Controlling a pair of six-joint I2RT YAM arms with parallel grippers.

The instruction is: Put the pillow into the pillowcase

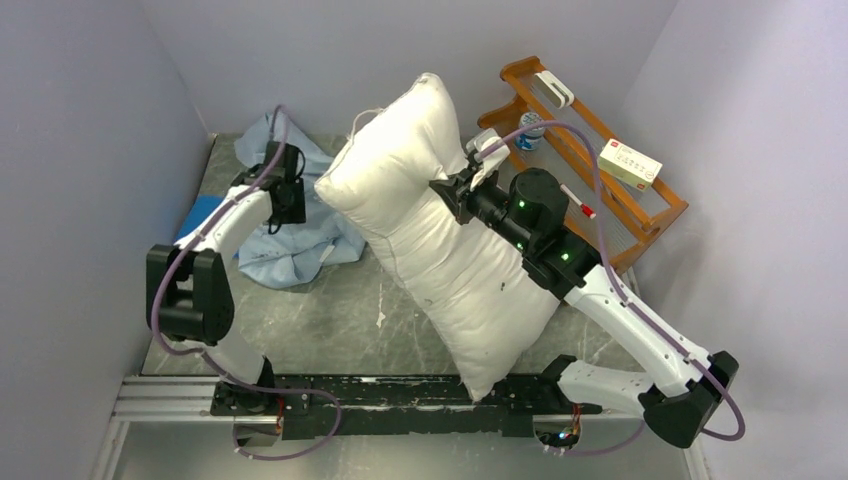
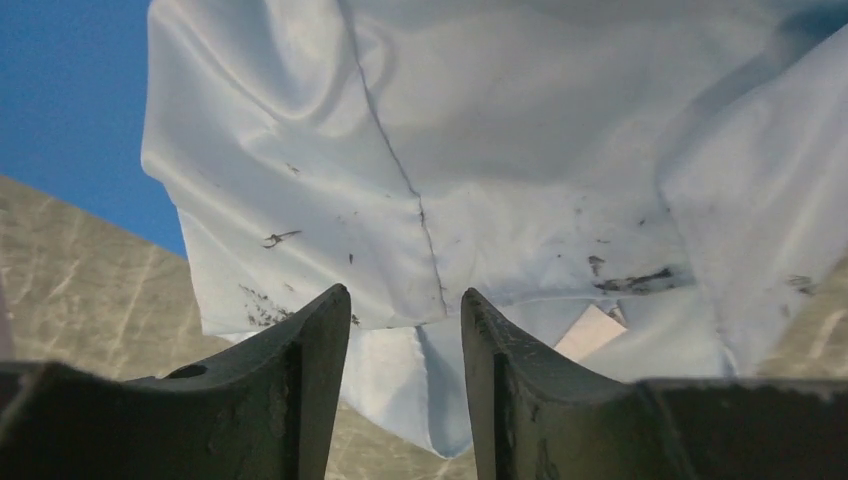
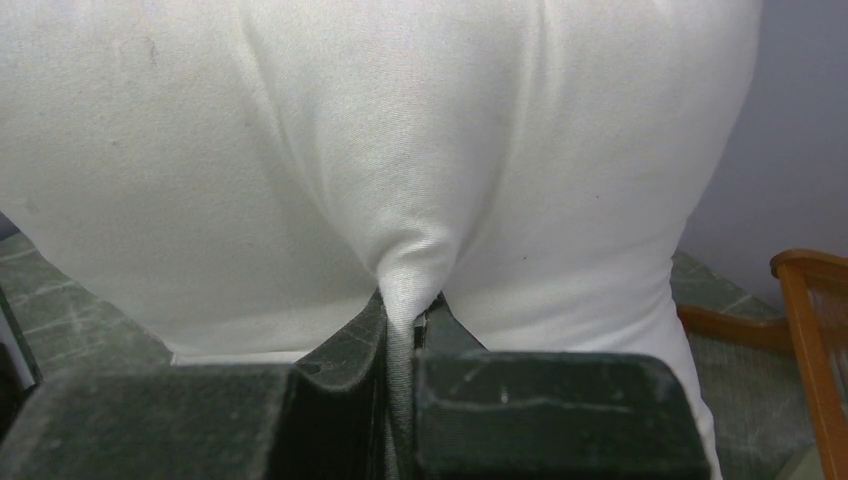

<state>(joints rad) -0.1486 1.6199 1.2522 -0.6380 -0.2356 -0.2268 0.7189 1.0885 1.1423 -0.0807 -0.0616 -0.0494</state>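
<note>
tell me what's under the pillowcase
The pillowcase lies on the table, its left edge seemingly over part of a blue mat. Anything else beneath is covered by the cloth.

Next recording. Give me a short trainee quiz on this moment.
1. True or false: the right jaws are shut on a fold of the pillow.
2. What lies just ahead of the open left jaws? A) the pillow B) the pillowcase C) neither
3. Fill in: the pillow is not yet ___ the pillowcase.
Key: 1 true; 2 B; 3 inside.
</note>
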